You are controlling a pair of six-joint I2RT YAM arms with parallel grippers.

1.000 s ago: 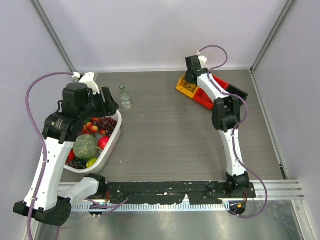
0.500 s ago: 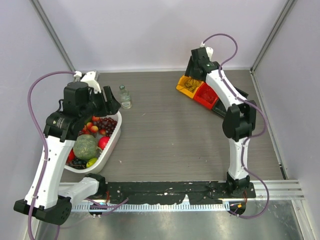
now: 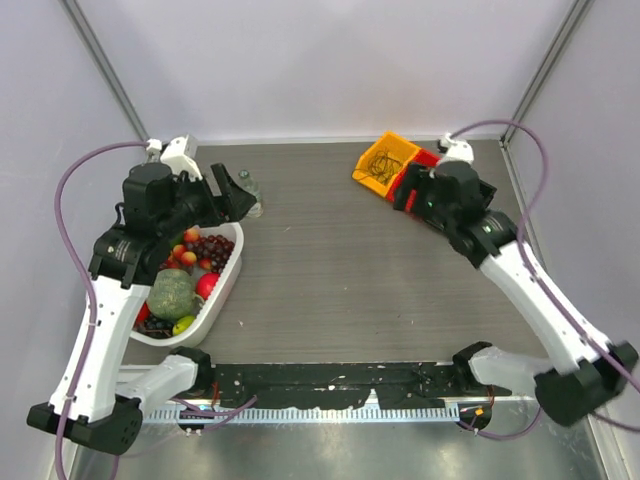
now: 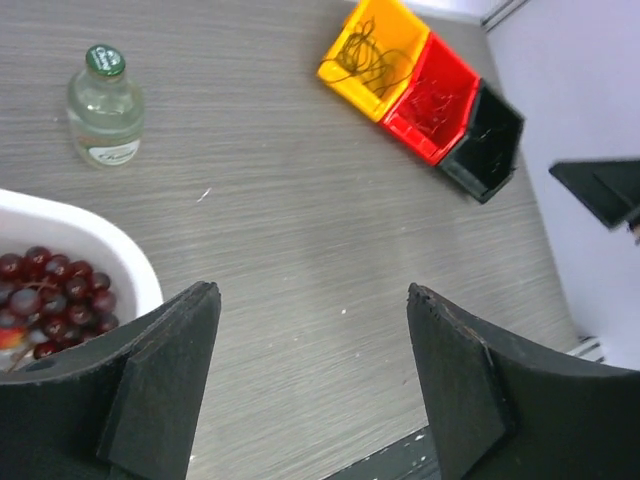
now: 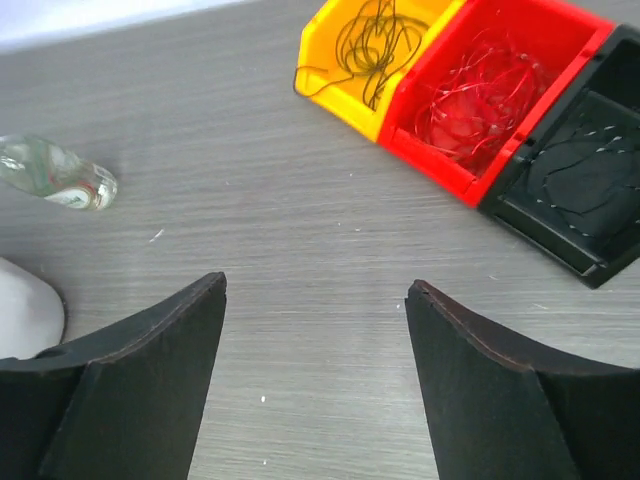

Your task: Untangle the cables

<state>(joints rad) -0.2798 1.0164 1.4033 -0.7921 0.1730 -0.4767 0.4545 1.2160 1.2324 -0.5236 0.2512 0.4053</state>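
The right gripper [image 5: 315, 385] was pinched down at the yellow bin [image 5: 335, 75] a second ago. Its fingers now stand spread and empty, drawn back to that bin's near side. Brown cables [image 5: 372, 38] lie inside it, and red cables [image 5: 478, 100] fill the red bin [image 5: 430, 165] touching it, so a strand was probably just dropped off. The right arm [image 3: 520, 280] has swung out and is raised high, right of the yellow bin. The left gripper [image 4: 312, 390], likewise spread and empty, hovers well to its left.

Overhead, two wrist views (bins [image 5: 430, 170] shared)
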